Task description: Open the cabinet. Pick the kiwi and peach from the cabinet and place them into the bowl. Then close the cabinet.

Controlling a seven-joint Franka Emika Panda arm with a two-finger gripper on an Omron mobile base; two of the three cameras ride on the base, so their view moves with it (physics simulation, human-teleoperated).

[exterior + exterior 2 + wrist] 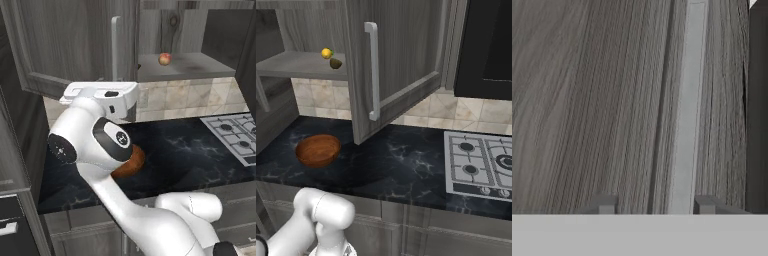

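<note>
The cabinet stands open: its left door is swung out, and so is the right door. On the shelf lie the peach and, beside a yellow fruit, the green-brown kiwi. The wooden bowl sits on the black counter below; my arm half hides the bowl in the left base view. My hand is at the left door's silver handle. In the hand view my gripper is open, its fingertips straddling the handle bar, with a gap on the left side.
A gas hob is set into the counter on the right. A dark appliance hangs right of the cabinet. The swung-out doors reach over the counter above the bowl.
</note>
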